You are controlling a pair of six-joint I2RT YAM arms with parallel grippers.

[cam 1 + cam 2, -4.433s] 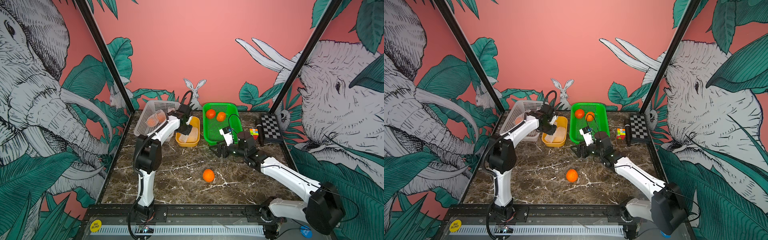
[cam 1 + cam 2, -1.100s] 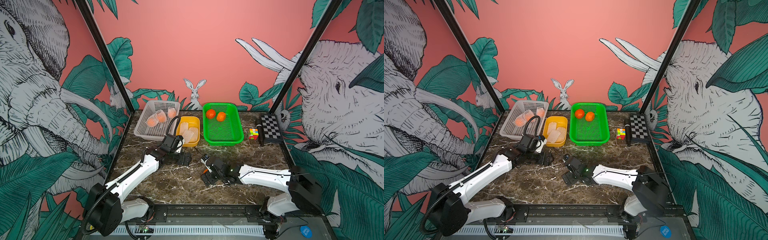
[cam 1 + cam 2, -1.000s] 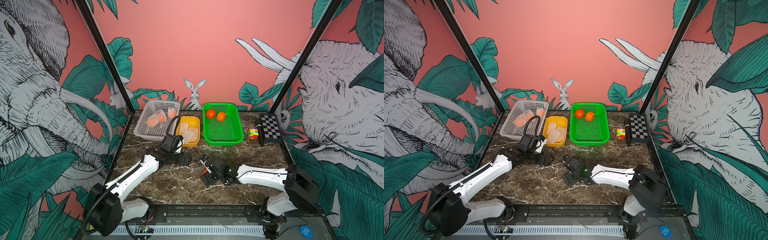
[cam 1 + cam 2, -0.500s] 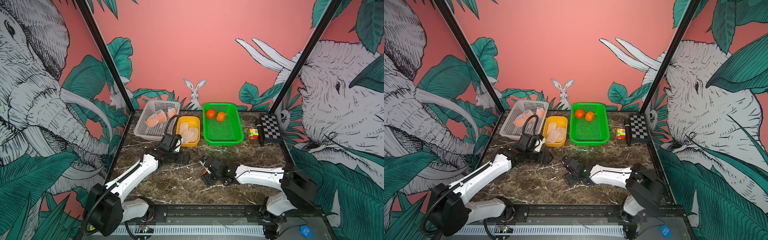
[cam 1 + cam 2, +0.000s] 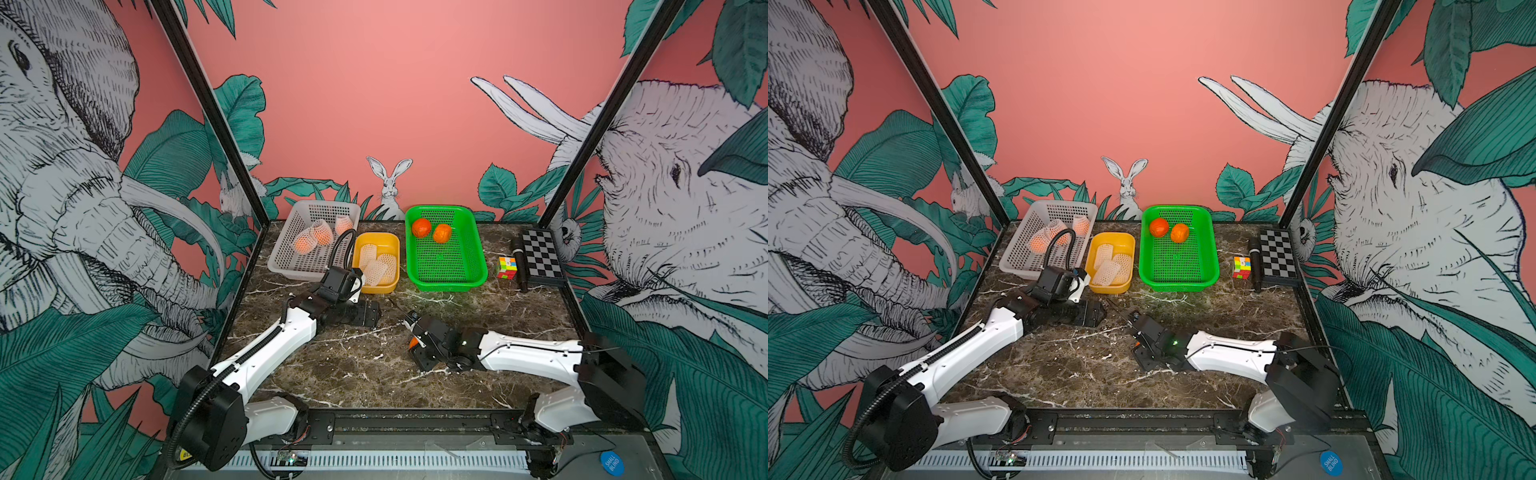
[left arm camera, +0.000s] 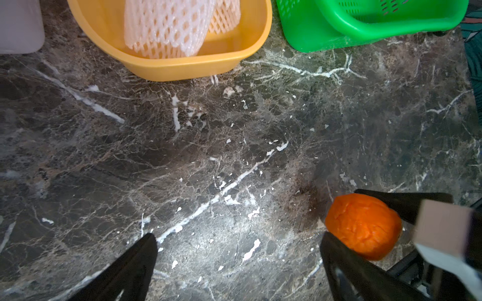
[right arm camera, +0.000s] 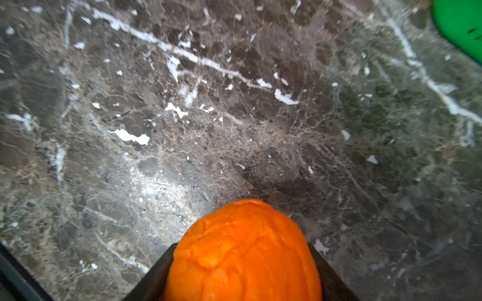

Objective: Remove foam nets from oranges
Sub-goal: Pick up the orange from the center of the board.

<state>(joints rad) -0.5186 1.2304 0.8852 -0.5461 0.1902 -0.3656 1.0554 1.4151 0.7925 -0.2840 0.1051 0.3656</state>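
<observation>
Halfway: three empty nets are seen in the yellow tub, two bare oranges in the green basket, while three netted oranges are left in the white basket. A third orange is clasped on the table by the right gripper; the left gripper is held spread, empty

Both top views: high at front, looking down over whole table. Wrist views: close, down past own jaws; both catch orange between right gripper jaws.
</observation>
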